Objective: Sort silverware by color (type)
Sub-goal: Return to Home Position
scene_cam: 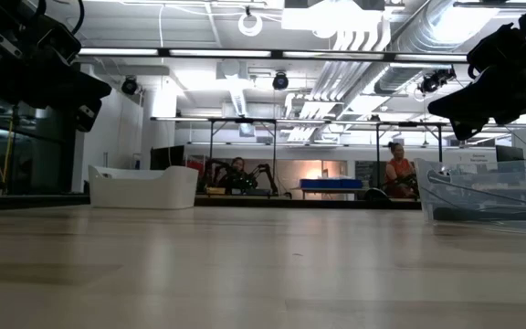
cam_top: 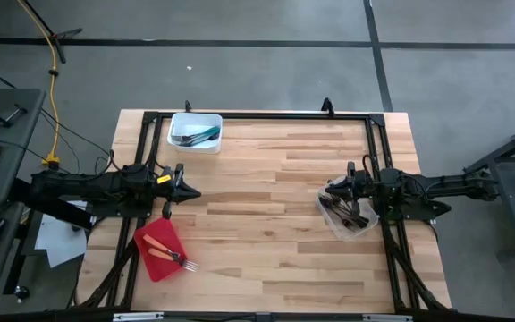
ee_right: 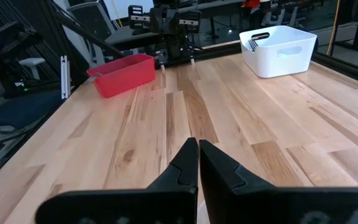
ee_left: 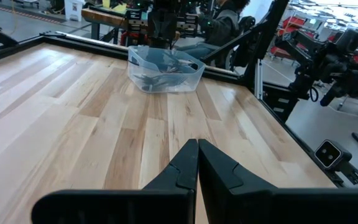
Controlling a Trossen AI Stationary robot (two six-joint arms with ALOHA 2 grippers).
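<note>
The silverware lies in three places. Teal pieces (cam_top: 200,136) are in the white tub (cam_top: 179,121) at the far left. Dark pieces (cam_top: 350,215) are in the clear tub (cam_top: 333,224) at the right. Orange forks (cam_top: 163,248) rest on the red tray (cam_top: 150,265) at the near left, one with its tines (cam_top: 189,265) past the tray's edge. My left gripper (cam_top: 195,193) is shut and empty, hovering just beyond the red tray. My right gripper (cam_top: 327,190) is shut and empty above the clear tub's left rim. Both pairs of fingers are closed in the wrist views (ee_left: 197,152) (ee_right: 198,154).
Bare wooden tabletop (cam_top: 266,206) stretches between the two arms. A black frame (cam_top: 257,114) runs along the table's far edge and sides. In the low view the white tub (scene_cam: 142,187) stands at the left and the clear tub (scene_cam: 487,196) at the right; people sit in the room behind.
</note>
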